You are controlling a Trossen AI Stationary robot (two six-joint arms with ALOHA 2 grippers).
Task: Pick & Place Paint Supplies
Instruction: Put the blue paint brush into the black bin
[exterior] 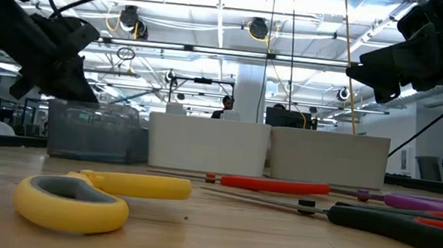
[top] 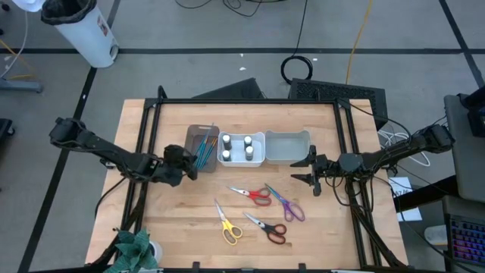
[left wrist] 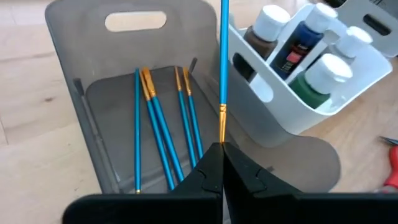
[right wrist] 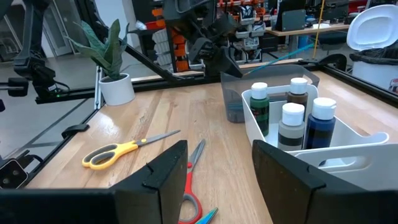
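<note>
The left gripper (left wrist: 222, 163) clamps a brush (left wrist: 222, 62) at its ferrule, handle pointing to 12 o'clock over the grey bin (left wrist: 81, 74), while the right gripper (right wrist: 219, 168) waits, fingers spread and empty.

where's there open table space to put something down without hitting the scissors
Bare wood lies left of the yellow scissors, below the left gripper, and right of the purple scissors. The strip under the bins, around the red scissors, is crowded.
</note>
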